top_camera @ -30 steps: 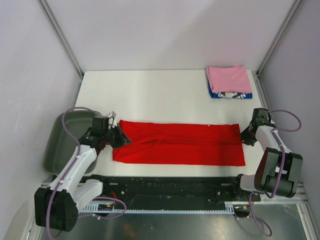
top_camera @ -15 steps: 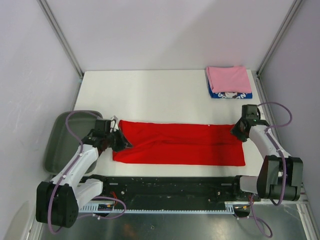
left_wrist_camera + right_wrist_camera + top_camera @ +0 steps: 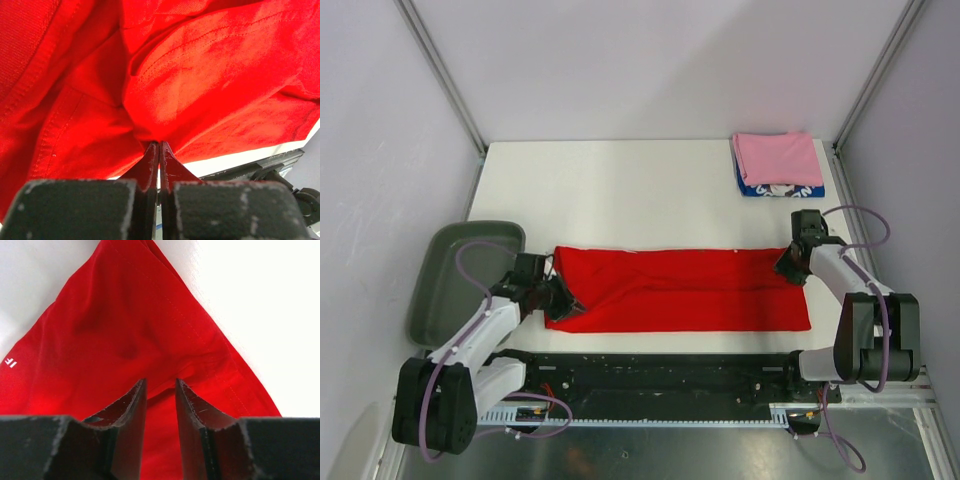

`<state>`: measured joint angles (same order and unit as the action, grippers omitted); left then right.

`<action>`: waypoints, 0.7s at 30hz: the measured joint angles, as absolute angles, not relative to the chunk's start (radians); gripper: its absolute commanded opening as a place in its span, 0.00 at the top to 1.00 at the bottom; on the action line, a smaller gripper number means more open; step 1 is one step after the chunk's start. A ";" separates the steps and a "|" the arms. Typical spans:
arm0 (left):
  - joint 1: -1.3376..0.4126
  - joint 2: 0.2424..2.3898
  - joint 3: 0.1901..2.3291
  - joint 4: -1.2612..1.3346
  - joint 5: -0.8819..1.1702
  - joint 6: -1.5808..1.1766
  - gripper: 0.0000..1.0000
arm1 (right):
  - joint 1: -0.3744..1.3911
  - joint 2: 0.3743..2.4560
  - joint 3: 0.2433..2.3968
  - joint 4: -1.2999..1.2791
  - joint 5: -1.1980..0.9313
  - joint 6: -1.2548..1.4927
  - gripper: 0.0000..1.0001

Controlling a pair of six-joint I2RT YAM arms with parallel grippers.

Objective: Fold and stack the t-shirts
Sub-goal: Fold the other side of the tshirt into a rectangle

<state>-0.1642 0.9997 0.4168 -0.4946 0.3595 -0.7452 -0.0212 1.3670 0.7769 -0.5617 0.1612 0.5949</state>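
Across the lower middle of the overhead view, the red t-shirt lies as a long left-to-right strip. I have the left gripper at its left end and the right gripper at its upper-right corner. The pink t-shirt sits on the blue t-shirt at upper right.

Left wrist view: the jaws are clenched on a pinched ridge of soft red cloth.

Right wrist view: the jaws stand narrowly parted astride a seamed, wrinkled corner, and I can't tell whether they bite.

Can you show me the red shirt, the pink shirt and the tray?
red shirt (image 3: 690, 290), top view, middle of the cloth
pink shirt (image 3: 777, 158), top view, centre of its top
tray (image 3: 442, 290), top view, bare floor
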 measured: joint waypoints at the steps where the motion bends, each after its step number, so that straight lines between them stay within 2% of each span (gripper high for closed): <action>1: -0.164 1.004 0.417 -0.491 0.358 -0.751 1.00 | -0.020 1.370 0.777 -0.561 0.161 0.595 0.67; 7: -0.165 1.053 0.417 -0.471 0.348 -0.752 0.98 | 0.016 1.358 0.776 -0.535 0.138 0.585 0.68; 14: -0.168 1.079 0.418 -0.450 0.374 -0.739 0.69 | 0.190 1.316 0.789 -0.478 0.063 0.556 0.68; 17: -0.168 1.039 0.425 -0.452 0.403 -0.726 0.64 | 0.284 1.327 0.817 -0.464 0.041 0.553 0.69; 21: -0.170 0.958 0.472 -0.459 0.432 -0.715 0.62 | 0.421 1.393 0.876 -0.408 0.013 0.553 0.70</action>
<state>-0.1703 0.9581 0.4721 -0.4587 0.4316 -0.7147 0.4210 1.3926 0.8764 -0.4080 0.0128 0.5533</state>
